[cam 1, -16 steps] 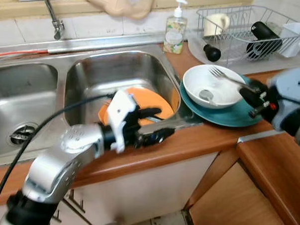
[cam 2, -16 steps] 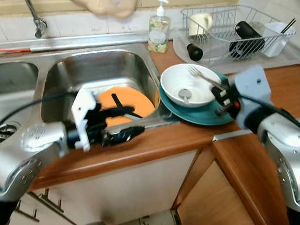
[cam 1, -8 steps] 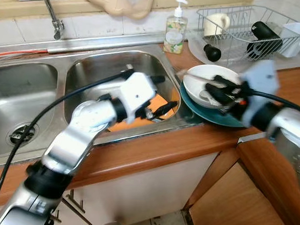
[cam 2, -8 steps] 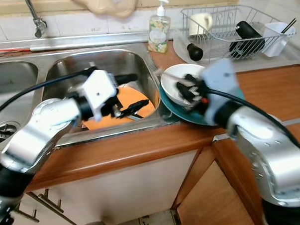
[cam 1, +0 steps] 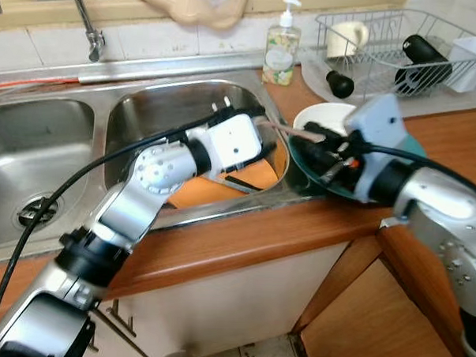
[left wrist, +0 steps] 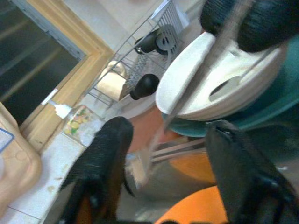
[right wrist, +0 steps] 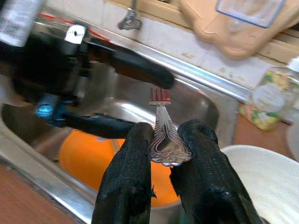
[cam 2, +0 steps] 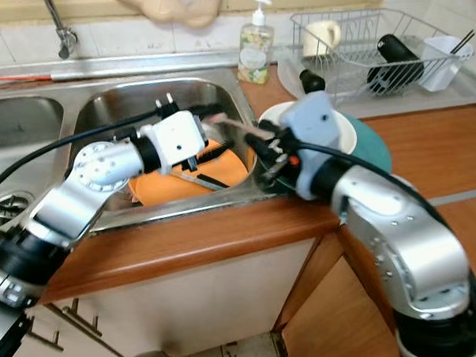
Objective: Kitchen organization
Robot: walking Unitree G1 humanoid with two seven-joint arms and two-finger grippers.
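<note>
Since a second ago, both grippers have converged, the left one over the sink's right basin [cam 1: 146,115]. Right gripper [right wrist: 163,149] fingers pinch the fork [right wrist: 161,126] by its handle, tines aimed between the left gripper's [left wrist: 161,154] wide-open fingers, likely for a handover above the orange plate [cam 2: 162,187], beside the white bowl [cam 1: 327,117] on the teal plate [cam 2: 377,149].

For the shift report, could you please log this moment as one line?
right gripper: shut on fork, held toward left gripper | left gripper: open around fork tines, over sink | orange plate: in sink | white bowl: on teal plate
</note>
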